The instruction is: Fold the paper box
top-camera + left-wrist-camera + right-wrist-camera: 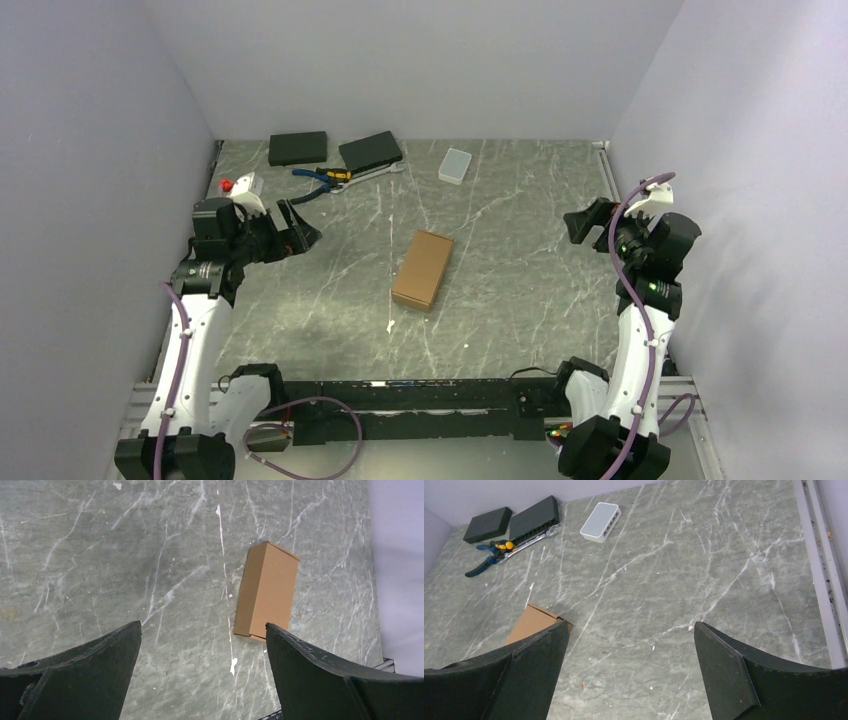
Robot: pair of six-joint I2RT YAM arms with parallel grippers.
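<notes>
Lying closed at the middle of the table (520, 300), the paper box (423, 270) sits well apart from the left gripper (300, 228) and right gripper (585, 222). Both are spread wide and empty, seemingly parked to leave it clear.

Left wrist: the paper box (266, 592) lies untouched beyond the spread fingers (90, 675).

Right wrist: only a corner of the paper box (531, 621) shows behind one finger (524, 675), so its flaps perhaps cannot be judged here. The pliers (491, 555) lie far off.

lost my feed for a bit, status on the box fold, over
Left hand and right hand open, empty, off to the sides. Paper box closed up, flat mid-table, no hand on it. Pliers, white plastic case at far edge, clear of it.
</notes>
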